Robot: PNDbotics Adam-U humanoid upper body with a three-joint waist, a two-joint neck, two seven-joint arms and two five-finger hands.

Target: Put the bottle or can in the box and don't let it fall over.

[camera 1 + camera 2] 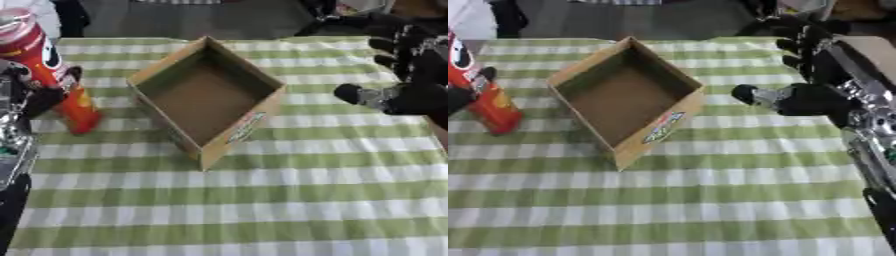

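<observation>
the box (208, 95) looks like plain brown cardboard, matt inside and out, with a printed colour label on its near outer wall. the can (51, 65) is a tall tube with a glossy red and orange printed skin. the table (262, 200) wears a soft matt cloth in green and white checks. the right hand (820, 95) is matt black with shiny silver metal at the joints; the left hand (35, 95) shows the same black and bright metal.

One can (52, 70), one box (206, 97), two hands (815, 97) (44, 95)
</observation>
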